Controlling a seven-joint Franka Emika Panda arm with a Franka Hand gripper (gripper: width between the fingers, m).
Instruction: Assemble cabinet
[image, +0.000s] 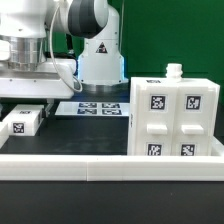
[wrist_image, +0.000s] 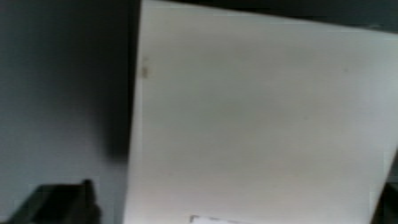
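Observation:
The cabinet (image: 175, 115) is a large white box with four small tagged panels on its face. It stands on the black table at the exterior view's right. My gripper (image: 25, 78) hangs at the far left, well away from the cabinet, down around the small white tagged block. In the wrist view that white block (wrist_image: 267, 110) fills most of the frame. One dark fingertip (wrist_image: 63, 203) shows beside the block's edge without touching it. The jaws stand wide apart around the block, so the gripper (wrist_image: 228, 205) is open.
A small white tagged block (image: 22, 122) lies at the front left. The marker board (image: 92, 108) lies flat in the middle, in front of the robot base (image: 100, 60). A white rail (image: 110, 165) runs along the table's front edge.

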